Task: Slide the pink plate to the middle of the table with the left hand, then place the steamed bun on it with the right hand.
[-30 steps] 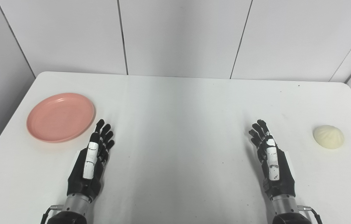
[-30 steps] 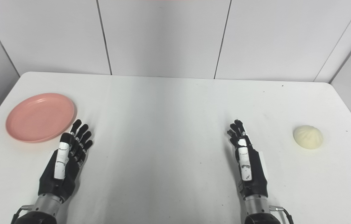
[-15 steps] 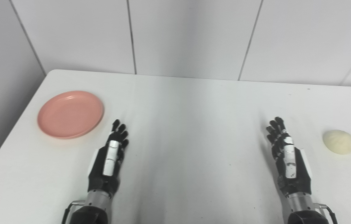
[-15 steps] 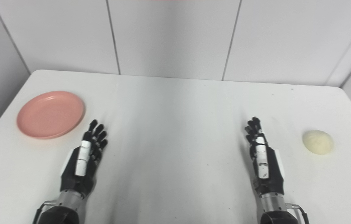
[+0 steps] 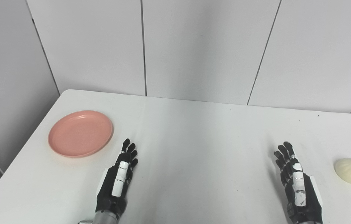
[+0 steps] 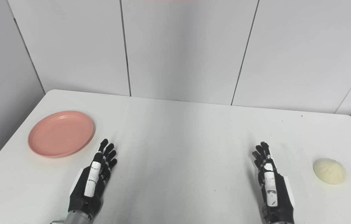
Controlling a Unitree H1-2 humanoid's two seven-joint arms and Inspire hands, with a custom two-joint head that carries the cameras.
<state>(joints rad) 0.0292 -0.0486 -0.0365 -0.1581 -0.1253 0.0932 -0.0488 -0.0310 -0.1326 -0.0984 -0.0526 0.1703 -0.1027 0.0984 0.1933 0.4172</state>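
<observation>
Both hands (image 5: 117,182) (image 5: 298,186) outstretched, empty.

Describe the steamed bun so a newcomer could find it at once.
Start at the white table and go to its right side, past the right hand. The steamed bun sits there alone: a small cream dome with pleats, unlike the flat pink plate opposite.

Both head cameras sit side by side above the near edge of the white rectangular desk (image 5: 194,140), looking down and forward across it to the grey panelled wall (image 6: 181,46). They share nearly the whole desktop, from left edge to right; the right eye view is offset slightly rightward.
</observation>
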